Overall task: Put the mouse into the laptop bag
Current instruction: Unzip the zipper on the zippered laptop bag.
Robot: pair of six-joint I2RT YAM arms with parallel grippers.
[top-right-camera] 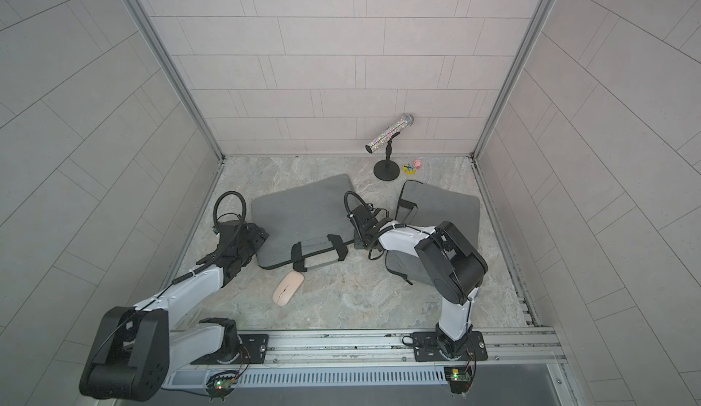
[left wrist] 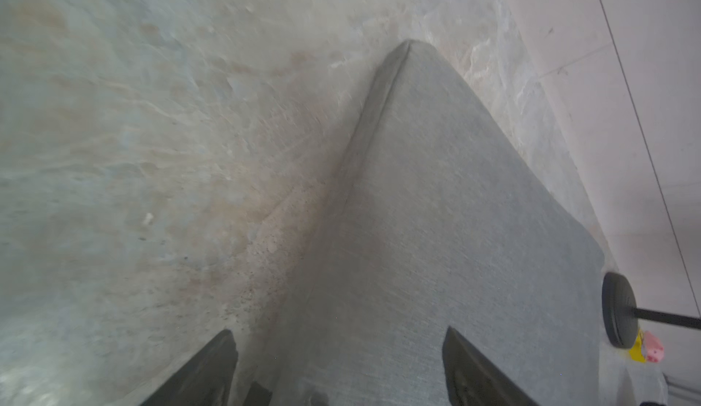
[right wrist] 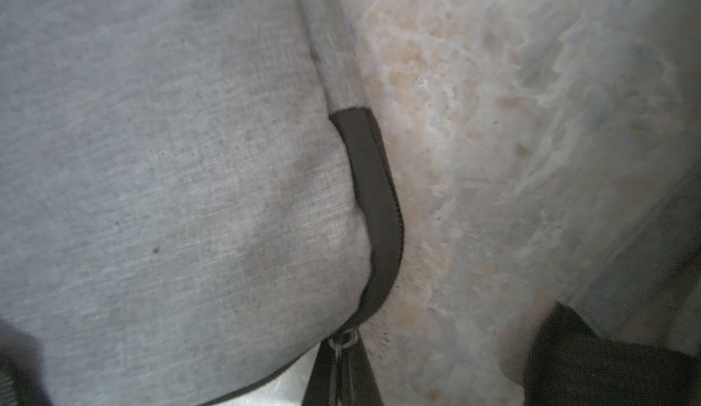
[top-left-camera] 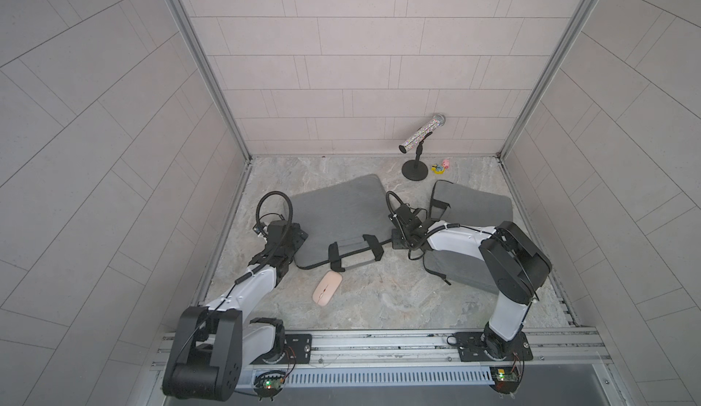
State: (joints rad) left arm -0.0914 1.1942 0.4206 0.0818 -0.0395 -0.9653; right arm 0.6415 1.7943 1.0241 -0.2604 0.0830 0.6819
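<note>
A pale pink mouse (top-left-camera: 327, 287) (top-right-camera: 288, 287) lies on the marble floor just in front of the grey laptop bag (top-left-camera: 341, 214) (top-right-camera: 303, 214), near its black-ended handle (top-left-camera: 352, 252). My left gripper (top-left-camera: 294, 239) (left wrist: 341, 347) is open, its fingers (left wrist: 212, 370) straddling the bag's left edge (left wrist: 455, 214) with nothing gripped. At the bag's right front corner, my right gripper (top-left-camera: 398, 241) (right wrist: 343, 351) is shut on the zipper pull (right wrist: 345, 337). The black zipper tape (right wrist: 379, 214) curves along the bag's edge.
A second grey bag (top-left-camera: 474, 207) (top-right-camera: 444, 210) with black straps lies at the right, partly under my right arm. A glittery microphone on a black stand (top-left-camera: 415, 169) (left wrist: 618, 309) and a small pink and yellow toy (top-left-camera: 441, 167) stand by the back wall.
</note>
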